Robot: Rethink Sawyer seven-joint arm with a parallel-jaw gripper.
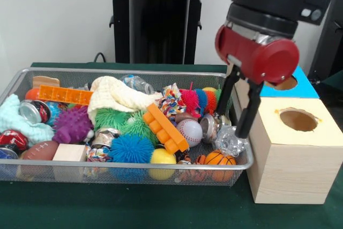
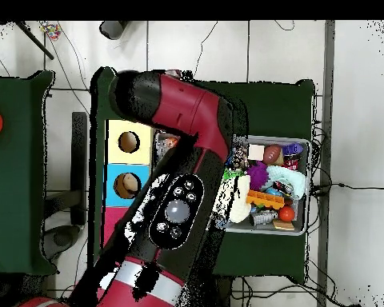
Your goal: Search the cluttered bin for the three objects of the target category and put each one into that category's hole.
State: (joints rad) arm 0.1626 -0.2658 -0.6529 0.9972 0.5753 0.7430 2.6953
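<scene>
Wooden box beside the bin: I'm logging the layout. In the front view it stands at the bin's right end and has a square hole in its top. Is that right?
Not quite. The front view shows that the hole in the wooden box is round, not square. The box does stand at the right end of the bin.

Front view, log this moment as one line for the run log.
gripper: open, fingers down above crinkled clear plastic bottle | place: silver wire-mesh bin, corner beside pale wooden box with round hole | bottle: not lifted
</scene>
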